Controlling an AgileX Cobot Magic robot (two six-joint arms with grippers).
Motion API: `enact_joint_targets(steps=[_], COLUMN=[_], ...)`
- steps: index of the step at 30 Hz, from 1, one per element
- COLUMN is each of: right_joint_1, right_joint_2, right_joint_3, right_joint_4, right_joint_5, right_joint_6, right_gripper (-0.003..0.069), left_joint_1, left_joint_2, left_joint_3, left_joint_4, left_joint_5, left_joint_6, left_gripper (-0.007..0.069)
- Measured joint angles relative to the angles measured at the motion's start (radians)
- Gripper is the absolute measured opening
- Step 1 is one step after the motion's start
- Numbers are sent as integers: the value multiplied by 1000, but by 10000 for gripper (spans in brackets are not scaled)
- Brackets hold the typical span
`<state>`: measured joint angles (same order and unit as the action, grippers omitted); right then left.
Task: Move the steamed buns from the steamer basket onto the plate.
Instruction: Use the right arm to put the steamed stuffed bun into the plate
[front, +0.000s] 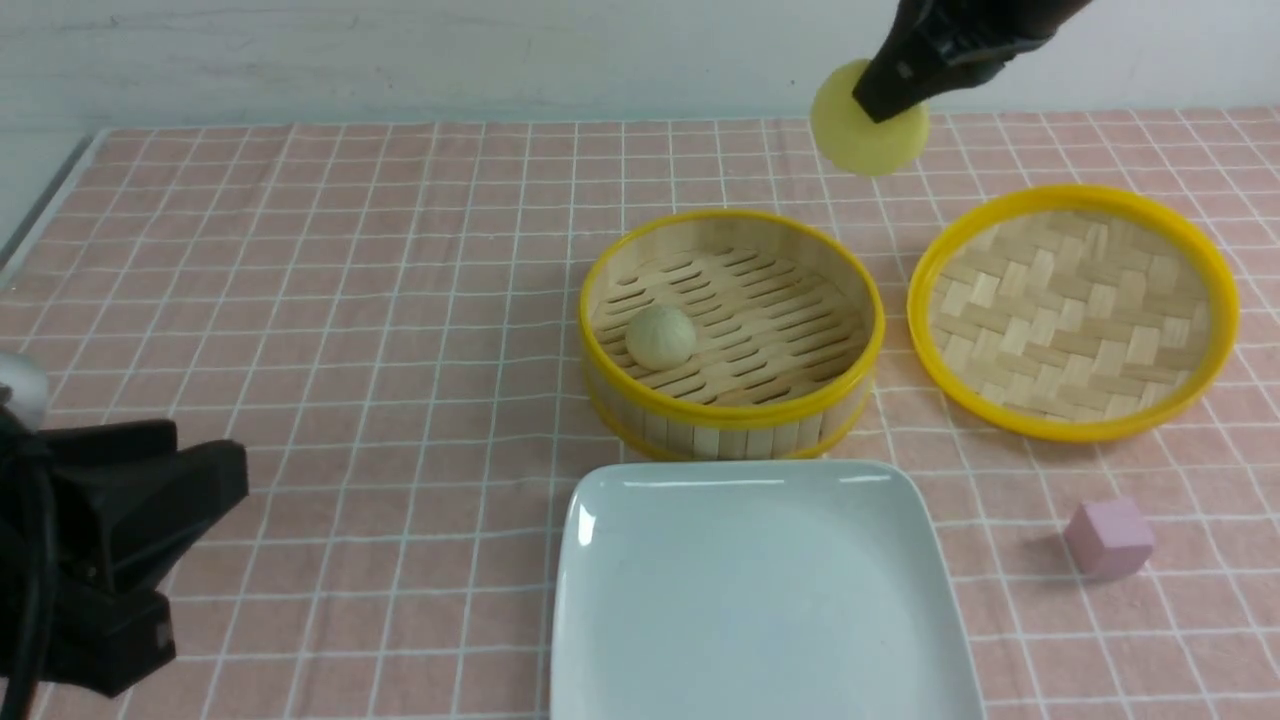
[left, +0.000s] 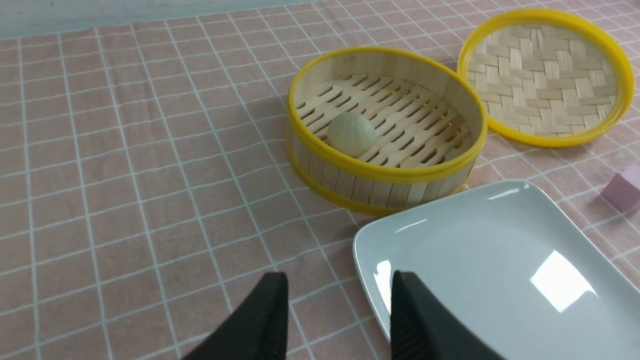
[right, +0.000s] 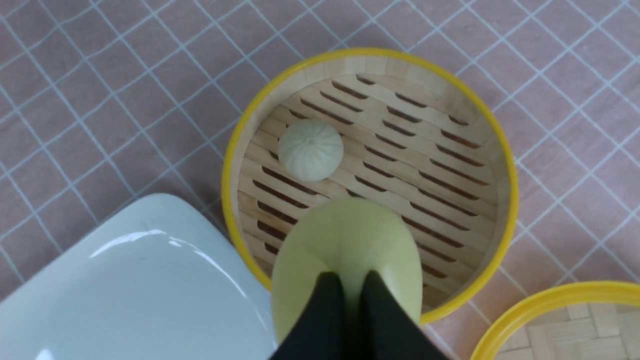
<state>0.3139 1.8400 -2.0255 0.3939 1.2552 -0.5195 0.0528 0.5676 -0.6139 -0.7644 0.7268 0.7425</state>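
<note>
My right gripper (front: 885, 100) is shut on the yellow bun (front: 866, 135) and holds it high in the air, above the steamer basket (front: 733, 405); in the right wrist view the squeezed yellow bun (right: 346, 245) hangs over the basket's rim (right: 231, 150). The pale beige bun (front: 661, 335) lies on the basket's slat floor at its left side, also seen in both wrist views (left: 351, 134) (right: 310, 149). The white plate (front: 760, 600) sits bare in front of the basket. My left gripper (left: 340, 295) is open and empty, high at the near left, well left of the plate.
The woven bamboo lid (front: 1073, 312) lies upside down to the right of the basket. A pink cube (front: 1109, 538) sits right of the plate. A pink checked cloth covers the table. The table's left edge runs along the far left.
</note>
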Motion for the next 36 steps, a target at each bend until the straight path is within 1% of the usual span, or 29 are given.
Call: enact_joint_targets(steps=[5,7,9,10,11,15,17,18,20,21,22,25,26,27,30,36], right_joint_1=[0,9,26,30,52,103,128,130,146,146,149,149,149,149,149,149], right_joint_2=[-59,-110,-149,-156,-179,-199,-198,-198,-186,-186,-176,-154,-154,-134,-113,-73], right_joint_3=[145,251,354,363,446,597,690,698,790,796,844,889,890,898,900,900], right_joint_4=[11,10,10,10,10,13,13,13,13,13,12,11,10,6,6,6], right_joint_5=[-1,-5,-5,-5,-8,-27,-107,-118,-290,-290,-406,-527,-533,-583,-619,-629], right_joint_6=[23,23,23,22,10,-33,-59,-61,-101,-101,-130,-165,-167,-179,-190,-198], right_gripper=[15,15,15,15,15,15,15,15,15,15,15,15,15,15,15,20], left_joint_1=[0,0,0,0,0,0,0,0,0,0,0,0,0,0,0,0], left_joint_2=[0,0,0,0,0,0,0,0,0,0,0,0,0,0,0,0], left_joint_3=[0,0,0,0,0,0,0,0,0,0,0,0,0,0,0,0], left_joint_4=[0,0,0,0,0,0,0,0,0,0,0,0,0,0,0,0], left_joint_5=[-2,-2,-2,-2,-2,1,13,14,28,30,36,40,40,42,43,69], left_joint_6=[0,0,0,0,0,0,0,0,0,0,0,0,0,0,0,0], left_gripper=[314,314,314,314,314,314,314,314,314,314,314,314,314,314,314,314])
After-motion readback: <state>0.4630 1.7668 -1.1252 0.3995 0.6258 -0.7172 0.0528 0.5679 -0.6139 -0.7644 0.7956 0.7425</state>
